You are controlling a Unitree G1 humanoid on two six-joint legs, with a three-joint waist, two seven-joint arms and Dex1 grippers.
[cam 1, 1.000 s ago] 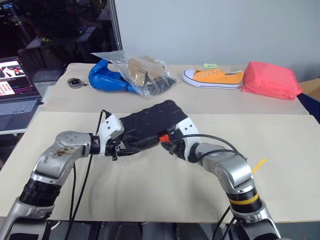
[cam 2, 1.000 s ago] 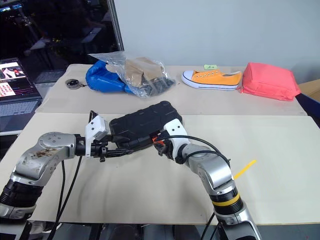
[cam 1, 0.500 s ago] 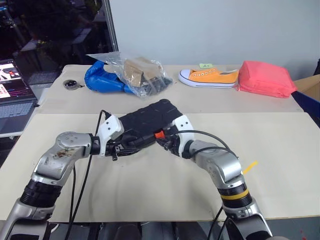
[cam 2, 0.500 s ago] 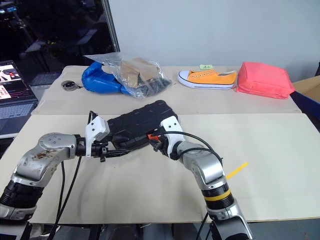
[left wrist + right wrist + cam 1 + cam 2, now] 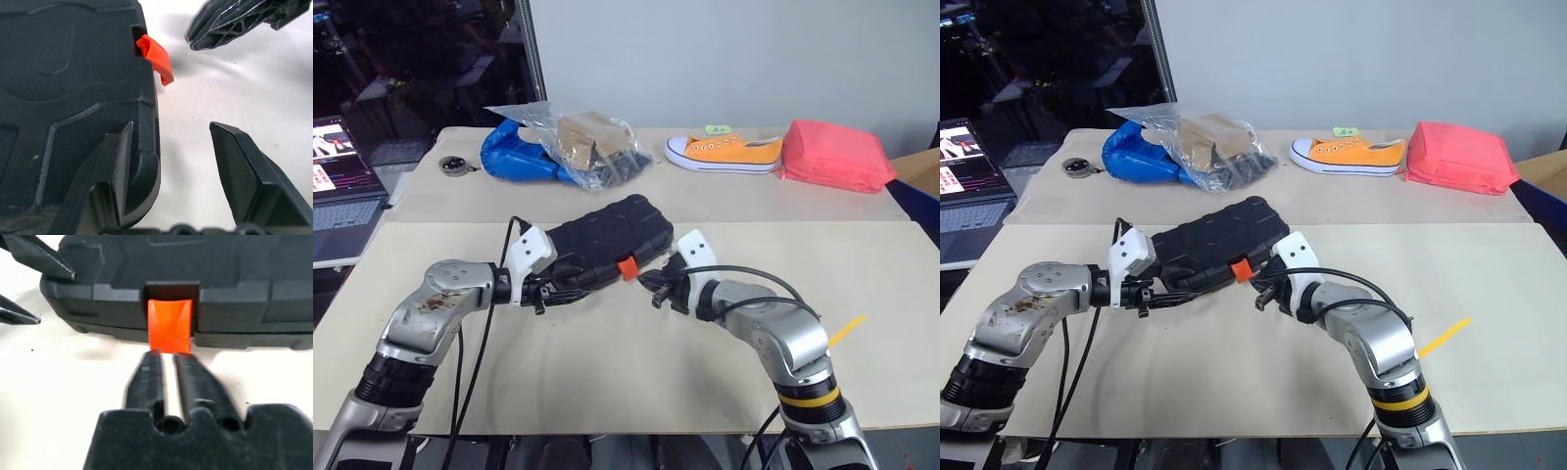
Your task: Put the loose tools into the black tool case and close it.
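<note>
- Now, from the left eye: the case lies closed on the table, orange latch sticking out of its near edge. The left gripper sits at the case's near left corner, fingers apart. The right gripper hangs just right of the latch, clear of it, fingers nearly closed on nothing.
- At the back, a blue bag beside a clear plastic bag, a yellow shoe, a pink pouch, and a laptop off to the left. A yellow strip lies on the table to the right.
- Over to the right eye: same layout, the case between the two grippers, the right fingertips close to the latch but apart from it.
- Left wrist: the jaws stand well open; one finger lies against the case's corner, the other rests over bare table. Nothing is clamped between them. The latch juts from the case edge, and the right gripper's nearly closed tips point in from beyond it.
- Right wrist: the fingers are nearly shut, empty, their tips right at the lower lip of the latch; whether they touch it, I can't tell. The left fingertips show by the case's far corner.
</note>
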